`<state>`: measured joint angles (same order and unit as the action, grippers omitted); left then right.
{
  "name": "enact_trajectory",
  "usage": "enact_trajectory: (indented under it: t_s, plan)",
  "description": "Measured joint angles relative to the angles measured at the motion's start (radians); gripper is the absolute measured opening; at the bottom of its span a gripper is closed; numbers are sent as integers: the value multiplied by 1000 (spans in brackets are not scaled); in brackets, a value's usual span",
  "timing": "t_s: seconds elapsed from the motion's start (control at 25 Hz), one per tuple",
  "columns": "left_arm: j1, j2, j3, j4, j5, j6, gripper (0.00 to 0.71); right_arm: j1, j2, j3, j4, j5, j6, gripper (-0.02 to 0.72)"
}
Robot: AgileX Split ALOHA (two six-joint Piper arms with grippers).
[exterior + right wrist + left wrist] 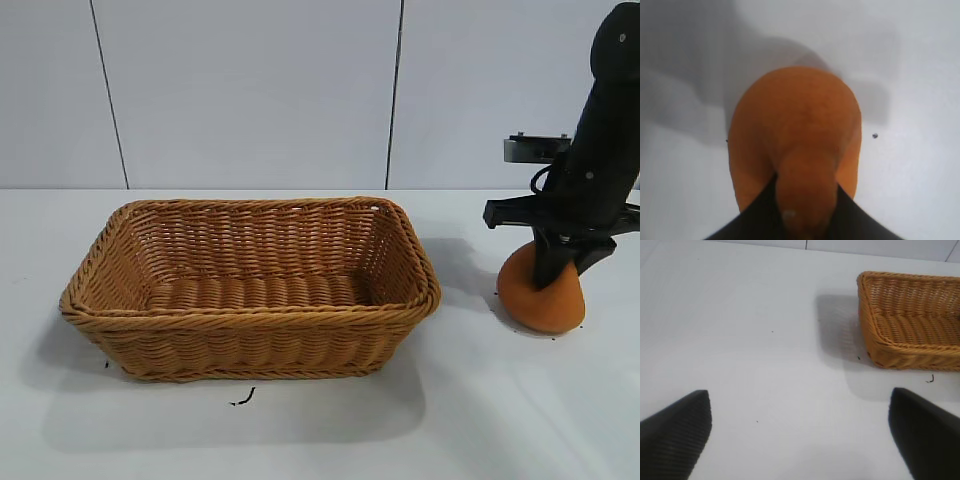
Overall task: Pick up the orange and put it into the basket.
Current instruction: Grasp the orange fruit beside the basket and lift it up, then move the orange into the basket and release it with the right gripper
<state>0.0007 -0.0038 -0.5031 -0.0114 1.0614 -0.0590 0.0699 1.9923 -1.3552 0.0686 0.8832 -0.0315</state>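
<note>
The right gripper (556, 272) points straight down and its two dark fingers pinch the little knob on top of the orange (543, 297). The jaws are nearly shut, with only the knob between them. The orange sits off to the right of the basket (250, 288), well apart from it, at or just above the white table (320, 430); I cannot tell if its bottom has left the table. To do this step well, the arm should lift slowly and straight up, because the grip is only on a small bump and the orange could slip or swing. It should go high enough to clear the basket's rim before moving sideways. The right wrist view shows the pinch on the knob up close, which the outside view mostly hides. The left wrist view shows the left gripper (800, 432) with jaws wide apart, holding nothing, above bare table well to the left of the basket.
</note>
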Motion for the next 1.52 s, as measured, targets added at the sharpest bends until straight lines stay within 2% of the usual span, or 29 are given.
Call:
enact_trajectory:
  t_s: [0.28,0.56,0.64,0.68,1.08,1.28,1.36,1.52]
  plan:
    - [0,0,0,0,0,0,692,0,-60,2,0,19,-2,87]
    - [0,0,0,0,0,0,692,0,-228,0,-11,47,-6,87]
    - [0,0,0,0,0,0,692,0,-234,-23,-11,77,-6,87]
    - [0,0,0,0,0,0,692,0,-234,-98,-11,113,-6,87]
    - [0,0,0,0,0,0,692,8,-236,-164,16,126,-7,87]
    - [0,0,0,0,0,0,692,153,-232,-166,24,113,-1,87]
    - [0,0,0,0,0,0,692,168,-231,-166,25,109,3,87]
    - [0,0,0,0,0,0,692,275,-213,-166,27,73,20,87]
